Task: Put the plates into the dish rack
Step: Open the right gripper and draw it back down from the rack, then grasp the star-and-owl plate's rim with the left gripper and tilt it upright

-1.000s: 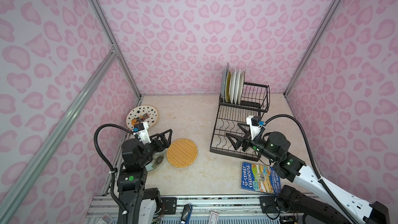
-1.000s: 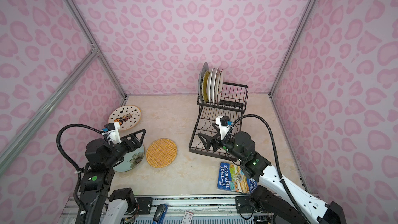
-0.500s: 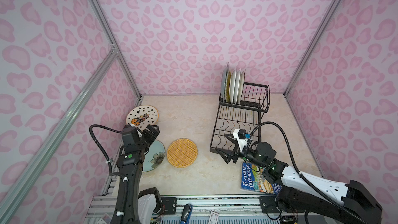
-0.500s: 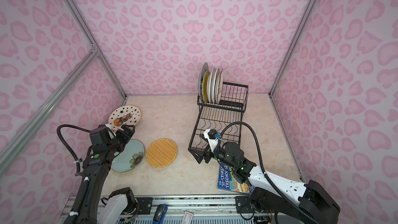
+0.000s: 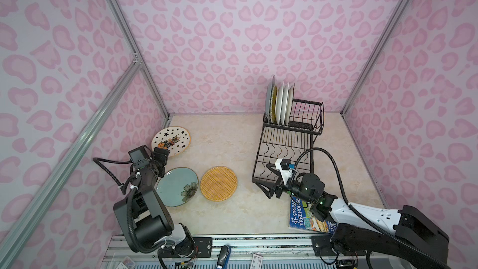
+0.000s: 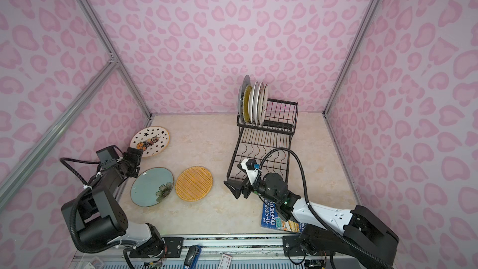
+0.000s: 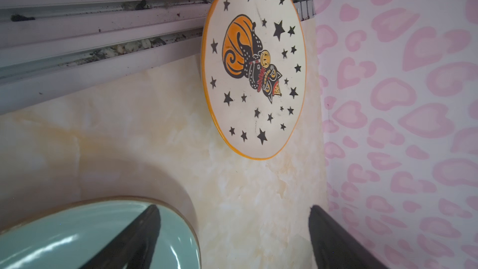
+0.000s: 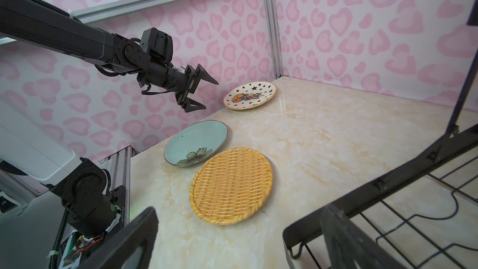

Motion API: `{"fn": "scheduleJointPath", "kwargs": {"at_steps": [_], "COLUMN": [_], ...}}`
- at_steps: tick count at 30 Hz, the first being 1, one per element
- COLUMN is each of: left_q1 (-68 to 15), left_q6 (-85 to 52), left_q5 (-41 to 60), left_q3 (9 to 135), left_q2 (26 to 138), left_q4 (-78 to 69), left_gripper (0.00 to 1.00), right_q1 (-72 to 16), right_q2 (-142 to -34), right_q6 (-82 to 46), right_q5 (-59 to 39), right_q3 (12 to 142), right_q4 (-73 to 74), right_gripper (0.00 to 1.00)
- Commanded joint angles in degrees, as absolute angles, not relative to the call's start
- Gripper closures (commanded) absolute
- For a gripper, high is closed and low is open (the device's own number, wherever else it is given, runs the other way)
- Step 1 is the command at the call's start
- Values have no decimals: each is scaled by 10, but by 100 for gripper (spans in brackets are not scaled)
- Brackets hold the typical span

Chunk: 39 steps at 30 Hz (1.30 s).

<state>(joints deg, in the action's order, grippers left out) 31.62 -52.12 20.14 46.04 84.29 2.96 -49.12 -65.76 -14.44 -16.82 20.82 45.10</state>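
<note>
here, blue book [image 5: 297,216] reading "91-storey treehouse", left hand [image 8: 210,94] spread empty, right hand [image 8: 239,209] spread empty

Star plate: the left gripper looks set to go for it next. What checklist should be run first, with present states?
1. Left gripper open: ok, jaws wide apart.
2. Left gripper empty: ok, nothing between the jaws.
3. Star plate free: ok, flat on the table, apart from the teal plate.
4. Left gripper at the rim of the Star plate: not ok, it hovers above, short of it.
5. Rack has free slots: ok, empty wires beside the stood plates.
6. Right gripper out of the way: ok, open by the Rack's near corner.
</note>
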Motion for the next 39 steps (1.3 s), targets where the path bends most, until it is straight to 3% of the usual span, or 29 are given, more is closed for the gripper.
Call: {"fn": "scheduleJointPath", "kwargs": {"at_steps": [1, 14, 32, 36, 39], "left_q1": [318, 319, 303, 301, 301], "left_q6": [-524, -561, -615, -636, -652], "left_q5": [199, 221, 212, 212, 218], "left_q3": [475, 544, 583, 583, 589], "left_q2": [877, 1022, 1125, 1138, 1150], "left_q4": [-31, -84, -105, -129, -143], "left_gripper": [10, 22, 39, 46, 58], "right_q1": [-490, -489, -477, -475, -475], "right_q2": [-664, -699, -707, -707, -707], "right_q6": [-148, -151, -160, -160, -160], "right_q5": [-162, -172, -172, -172, -172], "right_q3": [204, 207, 206, 206, 206], "right_q4": [483, 501, 506, 505, 505], "right_gripper": [2, 2, 2, 2, 2]}}
